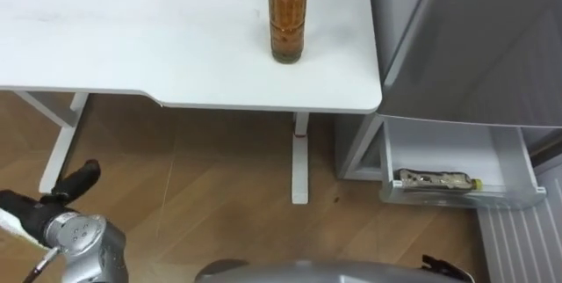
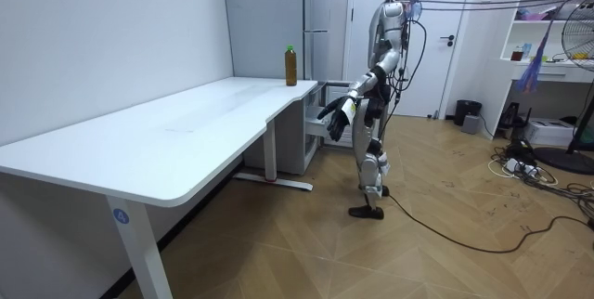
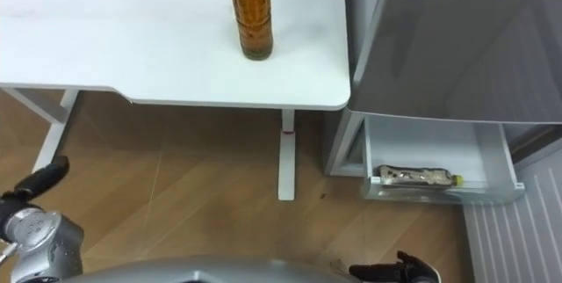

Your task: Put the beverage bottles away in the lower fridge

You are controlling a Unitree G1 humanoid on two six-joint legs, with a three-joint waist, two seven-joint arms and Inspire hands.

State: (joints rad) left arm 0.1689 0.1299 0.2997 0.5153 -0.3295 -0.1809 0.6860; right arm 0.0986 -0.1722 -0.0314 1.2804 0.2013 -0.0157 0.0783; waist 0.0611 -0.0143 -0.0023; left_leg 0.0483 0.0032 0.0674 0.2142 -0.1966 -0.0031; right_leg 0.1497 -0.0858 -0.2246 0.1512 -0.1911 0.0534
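Fingers of the left hand [image 1: 77,182] hang spread and empty; on the right hand [image 3: 399,272] I cannot tell. An amber plastic bottle with green cap [image 1: 287,19] stands on the white surface [image 1: 132,46] near the open white fridge drawer [image 1: 439,147]; a hasty reach could topple it.

Both eye views look steeply down from the robot's head, close above the near edge of the white table [image 1: 176,63]. They face the bottle [image 1: 287,15] standing on it, the wooden floor [image 1: 219,177] below and the open fridge drawer [image 1: 457,156] on the right, and they share almost the same scene from slightly offset positions. The room view stands well off and looks along the table's length toward the standing robot, taking in the same table and bottle from afar.
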